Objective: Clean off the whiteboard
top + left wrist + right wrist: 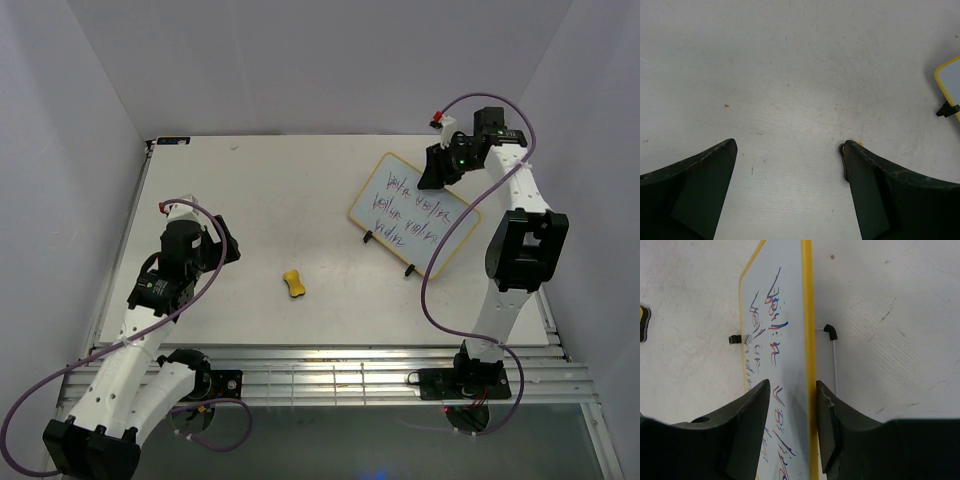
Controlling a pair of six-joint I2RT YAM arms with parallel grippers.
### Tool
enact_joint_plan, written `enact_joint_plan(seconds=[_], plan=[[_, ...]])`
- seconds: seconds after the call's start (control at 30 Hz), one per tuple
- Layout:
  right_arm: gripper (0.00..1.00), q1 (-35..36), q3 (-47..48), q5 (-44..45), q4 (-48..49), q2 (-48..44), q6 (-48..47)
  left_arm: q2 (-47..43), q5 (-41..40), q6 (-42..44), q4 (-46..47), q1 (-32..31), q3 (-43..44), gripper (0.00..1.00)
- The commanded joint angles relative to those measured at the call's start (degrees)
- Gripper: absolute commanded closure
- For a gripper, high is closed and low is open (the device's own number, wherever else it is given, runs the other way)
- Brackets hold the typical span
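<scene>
The table (300, 200) is a pale sheet with an arm bolted at each near corner. The left arm leans over the table's left half. The right arm reaches up the right side to the far edge of the whiteboard (413, 214).

The whiteboard stands on the right half of the table, well right of the middle. It is propped on its two black feet, its face tilted towards the near left. The eraser (294, 284), a small yellow block, lies flat near the middle of the table, well apart from the whiteboard and from both arms.

The left pincer (222, 245) hangs over bare table with its fingers wide apart and nothing between them. The left wrist view shows table in the gap and the eraser's edge by the right finger, with a corner of the whiteboard (950, 85) at the right edge. The right pincer (792, 390) straddles the whiteboard's yellow-framed far edge, one finger on the written side and one behind. The rear finger looks to be against the frame. Whether the pair is actually clamped on the whiteboard I cannot tell.

As I judge it, the erasing has not begun. The whiteboard (775, 315) is mostly covered and shows no wiped patch, and the eraser is untouched. Still to do: pick up the eraser and rub the whole face clean, likely while the whiteboard is steadied.

The writing is three lines of scrawl in overlaid red and blue strokes, and I cannot read it as words. No brand or label shows.
</scene>
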Motion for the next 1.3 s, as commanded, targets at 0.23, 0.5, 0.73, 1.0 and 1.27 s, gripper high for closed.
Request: enact_joint_plan(seconds=[0.23, 0.5, 0.73, 1.0, 1.27], plan=[[0.62, -0.1, -1.7, -4.2, -2.2, -5.4, -1.6, 0.1, 0.5, 0.6, 1.0, 0.3, 0.1, 0.02], [0.64, -0.2, -5.3, -5.2, -1.7, -8.5, -3.0, -1.7, -1.8, 0.3, 0.4, 0.3, 0.1, 0.02], [0.66, -0.1, -6.9, -5.5, -1.0, -9.4, -2.1, -2.0, -1.8, 0.3, 0.4, 0.3, 0.0, 0.02], [0.66, 0.2, -7.3, -5.7, -1.0, -8.7, -0.5, -2.6, -2.4, 0.2, 0.3, 0.3, 0.1, 0.02], [0.67, 0.2, -7.5, -7.0, -1.3, -7.7, 0.0, -2.1, -3.0, 0.0, -0.1, 0.3, 0.2, 0.02]])
